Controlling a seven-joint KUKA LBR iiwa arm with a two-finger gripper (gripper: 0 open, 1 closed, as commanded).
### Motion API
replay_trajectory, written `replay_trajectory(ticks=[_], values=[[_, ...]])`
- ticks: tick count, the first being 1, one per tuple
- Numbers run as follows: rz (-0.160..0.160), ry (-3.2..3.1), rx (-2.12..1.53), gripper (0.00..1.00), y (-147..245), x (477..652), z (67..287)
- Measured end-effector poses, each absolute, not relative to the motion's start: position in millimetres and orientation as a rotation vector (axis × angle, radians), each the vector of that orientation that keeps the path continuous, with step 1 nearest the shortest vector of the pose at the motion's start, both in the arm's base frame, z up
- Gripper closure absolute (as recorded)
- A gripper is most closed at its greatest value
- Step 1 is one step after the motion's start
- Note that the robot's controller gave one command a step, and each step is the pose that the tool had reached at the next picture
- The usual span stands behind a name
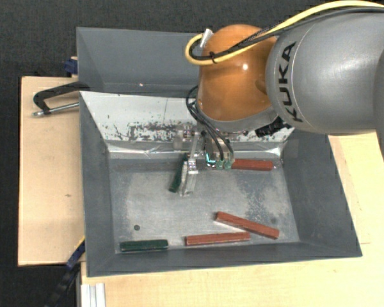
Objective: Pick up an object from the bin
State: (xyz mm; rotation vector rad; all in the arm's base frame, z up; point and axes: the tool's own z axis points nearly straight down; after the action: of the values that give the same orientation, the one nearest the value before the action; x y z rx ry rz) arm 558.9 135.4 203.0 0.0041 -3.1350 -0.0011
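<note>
My gripper (190, 179) hangs below the orange wrist cover, low over the bin's back middle. A short dark green bar (176, 180) stands tilted right against the gripper's left side; whether it is gripped cannot be made out. A red-brown bar (252, 165) lies flat just right of the gripper, near the back wall.
Two more red-brown bars lie near the front wall: one (247, 225) slanted at the front right, one (217, 238) flat beside it. Another dark green bar (144, 245) lies at the front left. The arm and its orange cover overhang the bin's back right.
</note>
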Motion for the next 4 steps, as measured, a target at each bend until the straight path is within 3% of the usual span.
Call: replay_trajectory(ticks=[1, 2, 3, 4], values=[[-0.003, -3.144, 0.001, 0.00, 134.8, 560.8, 207.7], [-0.006, -3.151, 0.013, 0.00, 119.1, 563.7, 166.4], [-0.003, -3.149, 0.068, 0.00, 114.3, 588.6, 107.7], [-0.002, -3.139, -0.110, 0.00, 90.4, 560.7, 81.4]])
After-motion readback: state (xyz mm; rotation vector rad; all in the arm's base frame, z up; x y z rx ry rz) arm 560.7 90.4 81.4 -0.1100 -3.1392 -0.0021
